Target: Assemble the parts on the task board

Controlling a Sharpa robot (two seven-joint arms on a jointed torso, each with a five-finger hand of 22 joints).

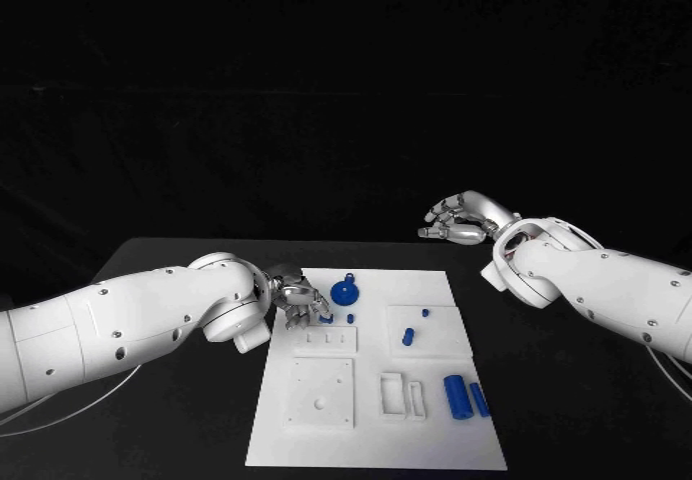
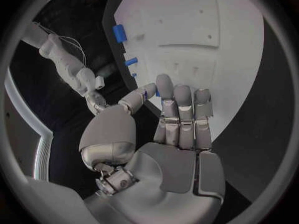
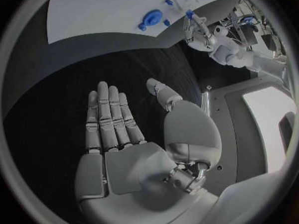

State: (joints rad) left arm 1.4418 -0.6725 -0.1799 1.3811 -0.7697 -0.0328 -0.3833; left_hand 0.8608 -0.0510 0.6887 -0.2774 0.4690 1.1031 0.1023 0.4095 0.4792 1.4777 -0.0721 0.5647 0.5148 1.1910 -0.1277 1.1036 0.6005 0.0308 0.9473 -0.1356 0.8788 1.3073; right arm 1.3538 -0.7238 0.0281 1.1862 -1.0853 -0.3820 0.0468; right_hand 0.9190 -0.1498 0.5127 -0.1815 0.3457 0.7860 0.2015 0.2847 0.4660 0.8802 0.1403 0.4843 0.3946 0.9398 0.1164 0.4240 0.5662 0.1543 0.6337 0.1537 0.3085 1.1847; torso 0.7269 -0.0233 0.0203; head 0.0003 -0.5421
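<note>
Board [image 1: 433, 430]: white plate flat in the middle of the black surface [image 1: 173, 250], long sides running from near edge to far edge.
Round part [image 1: 346, 292]: blue disc with a small knob, near the board's far edge, just beside the left robot hand.
Small parts: short blue peg [image 1: 426, 313] and blue pin [image 1: 408, 337] on a raised square toward the board's right edge; tiny blue piece [image 1: 351, 319] close to the left fingertips.
Cylinders [image 1: 464, 398]: two blue rods lying side by side near the board's right edge, toward the near end.
White fittings: square block [image 1: 320, 392] with holes on the board's left half; narrow slotted holder [image 1: 402, 394] between block and cylinders.
Left robot hand [image 1: 296, 300]: over the board's far left corner, fingers [image 2: 184, 104] held straight and close together, tips well above the board; a bit of blue at the thumb tip, cannot tell whether pinched or merely behind.
Right robot hand [image 1: 462, 217]: raised above bare surface beyond the board's far right corner, well apart from every part, fingers [image 3: 111, 114] extended, thumb out to the side, nothing held.
Surface: black, matte, dark room behind.
</note>
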